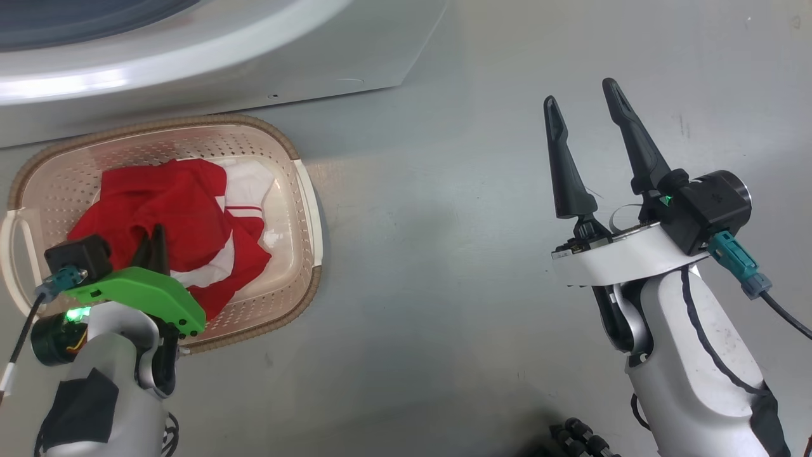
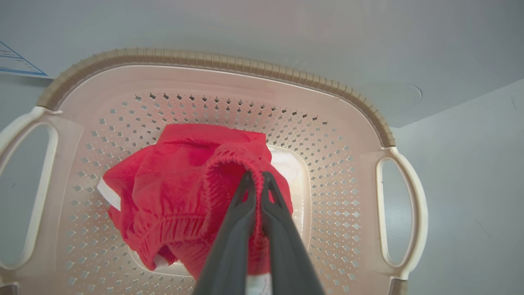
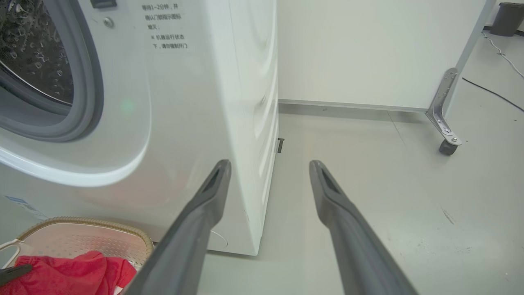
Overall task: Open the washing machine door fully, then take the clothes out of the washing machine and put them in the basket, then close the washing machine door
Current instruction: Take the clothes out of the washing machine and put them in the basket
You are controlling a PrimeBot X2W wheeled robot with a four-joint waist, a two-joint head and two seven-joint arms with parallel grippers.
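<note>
The left gripper (image 2: 256,180) pinches a fold of the clothes (image 2: 180,192), which lie heaped under its tips inside the basket (image 2: 229,62), likely low enough to release; the right gripper (image 1: 580,92) hangs spread and empty, the washing machine (image 3: 184,102) ahead-left of it

Red clothes (image 1: 171,209) in basket (image 1: 58,185)
</note>
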